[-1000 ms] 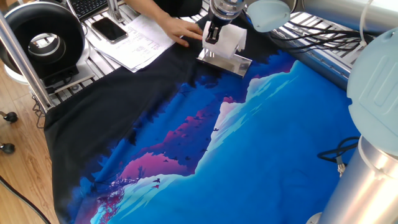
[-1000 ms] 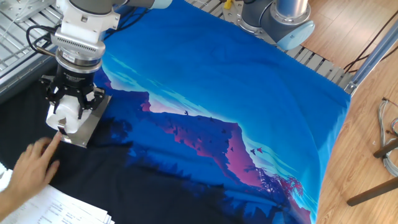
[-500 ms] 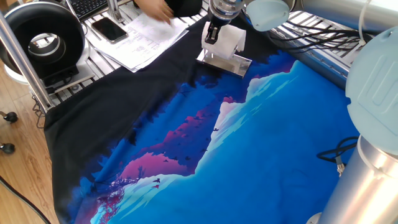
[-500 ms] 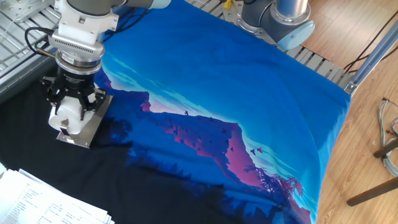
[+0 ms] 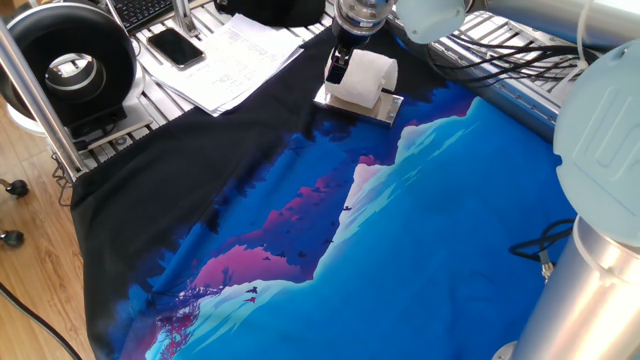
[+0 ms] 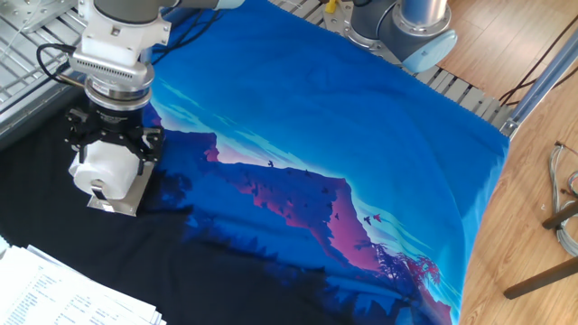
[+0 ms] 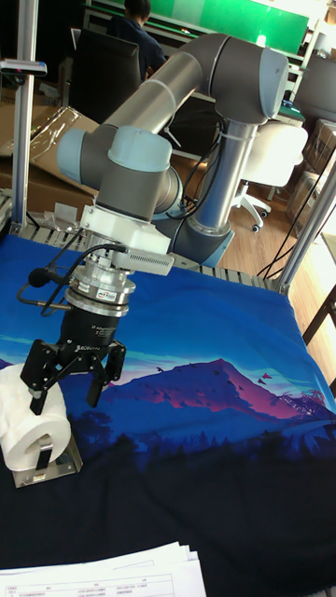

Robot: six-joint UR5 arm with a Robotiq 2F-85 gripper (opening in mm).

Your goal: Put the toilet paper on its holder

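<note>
In the tall fixed view, printed paper sheets (image 7: 112, 574) lie nearest the camera at the bottom edge, on the dark lower part of a cloth (image 7: 215, 448) printed with a blue and purple mountain scene, which covers the bench. Just beyond the sheets, at the left, the toilet paper (image 7: 35, 424) lies on its side with its hollow centre facing the camera, seated on the holder (image 7: 49, 469), a shiny metal piece whose flat plate rests on the cloth and whose upright strip rises in front of the roll's core.

The hand (image 7: 67, 378) hangs directly above and just behind the roll. Its two black fingers (image 7: 97, 373) are spread apart, one in front of the top of the roll and one off to its right, and they do not clamp it. In the other fixed view the hand (image 6: 112, 144) straddles the top of the roll (image 6: 105, 170) with its fingers wide, and the plate of the holder (image 6: 116, 200) shows beneath. Whether a fingertip brushes the tissue cannot be told.

In the one fixed view the roll (image 5: 364, 76) sits on the plate (image 5: 384, 108) at the far edge of the cloth (image 5: 420, 230), with the hand (image 5: 343, 62) above it. To its left lie the sheets (image 5: 222, 62), a phone (image 5: 175, 46) and a large black round device (image 5: 70, 62).
</note>
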